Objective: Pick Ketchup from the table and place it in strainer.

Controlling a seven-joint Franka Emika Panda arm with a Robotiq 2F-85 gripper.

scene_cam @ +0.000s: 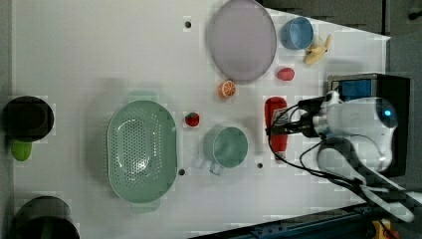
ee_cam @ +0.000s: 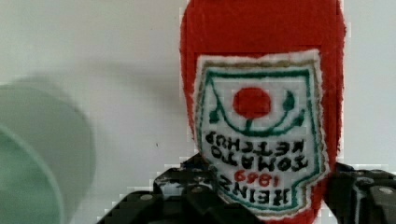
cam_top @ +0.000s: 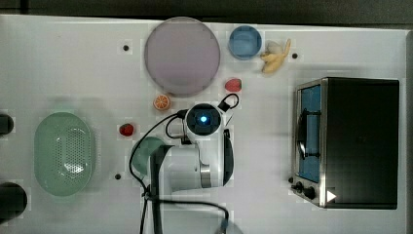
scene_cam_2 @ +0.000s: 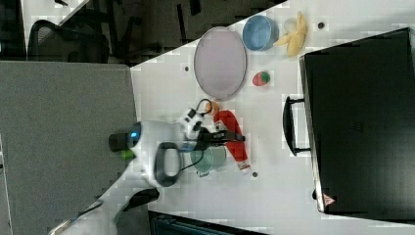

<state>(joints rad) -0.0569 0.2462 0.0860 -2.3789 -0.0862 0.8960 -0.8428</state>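
Left view, left to right: mint strainer (scene_cam: 142,149), green mug (scene_cam: 226,146), then the Ketchup (scene_cam: 276,127) held above the white table (scene_cam: 99,50). The gripper (scene_cam: 284,125) straddles the bottle's mid-body, its fingers (ee_cam: 196,186) closed against both sides. Judged light, soft-walled and fuzzy-skinned; the labelled middle offers the broadest, most balanced hold.

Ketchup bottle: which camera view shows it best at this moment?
The wrist view: the ketchup faces the camera close up, label readable, with the gripper fingers on either side. The left view shows its red body partly behind the gripper, and the right view shows it held in the air beside the cup.
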